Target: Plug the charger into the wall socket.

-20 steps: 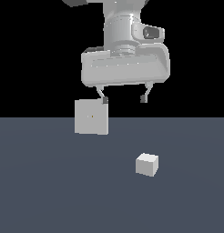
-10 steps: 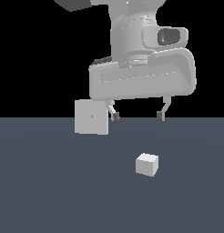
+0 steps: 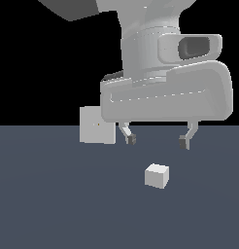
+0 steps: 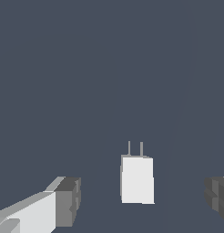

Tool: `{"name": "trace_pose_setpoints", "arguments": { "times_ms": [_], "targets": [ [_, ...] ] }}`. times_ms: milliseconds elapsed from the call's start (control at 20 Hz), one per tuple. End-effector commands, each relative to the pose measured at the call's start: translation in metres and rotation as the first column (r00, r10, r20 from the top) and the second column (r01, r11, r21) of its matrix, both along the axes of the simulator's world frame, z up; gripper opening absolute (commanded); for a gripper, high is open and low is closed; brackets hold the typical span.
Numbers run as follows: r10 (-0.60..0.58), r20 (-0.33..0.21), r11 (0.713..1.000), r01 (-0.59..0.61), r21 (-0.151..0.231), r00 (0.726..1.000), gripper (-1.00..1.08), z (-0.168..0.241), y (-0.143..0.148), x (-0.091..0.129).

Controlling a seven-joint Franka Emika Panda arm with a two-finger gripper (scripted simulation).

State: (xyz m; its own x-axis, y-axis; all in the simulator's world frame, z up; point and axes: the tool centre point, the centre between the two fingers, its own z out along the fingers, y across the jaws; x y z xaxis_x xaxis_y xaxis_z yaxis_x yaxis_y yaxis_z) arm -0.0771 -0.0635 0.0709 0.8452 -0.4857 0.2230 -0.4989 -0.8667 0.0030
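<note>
The charger (image 3: 157,175) is a small off-white cube lying on the dark grey floor. In the wrist view the charger (image 4: 137,179) shows two thin prongs at one end. My gripper (image 3: 157,141) hangs above the charger with its jaws wide apart and nothing between them. Both fingers show in the wrist view, and the charger sits in the gap between the two. The wall socket (image 3: 95,125) is an upright off-white slab with a small dark dot, at the exterior view's left, partly behind my hand.
The dark grey floor (image 3: 53,204) spreads flat around the charger. The background above it is black.
My gripper has come down and nearer to the camera, toward the exterior view's right, and now hangs over the charger. The charger and socket have not moved.
</note>
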Motion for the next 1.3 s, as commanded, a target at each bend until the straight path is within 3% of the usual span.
{"name": "trace_pose_setpoints", "arguments": {
  "times_ms": [0, 550, 1250],
  "targets": [
    [-0.021, 0.009, 1.0, 0.021, -0.003, 1.0, 1.0, -0.004, -0.002, -0.003],
    [-0.036, 0.013, 0.999, 0.036, -0.005, 0.999, 1.0, -0.012, -0.002, -0.006],
    [-0.04, 0.014, 0.999, 0.04, -0.004, 0.999, 1.0, -0.058, -0.002, -0.007]
  ]
}}
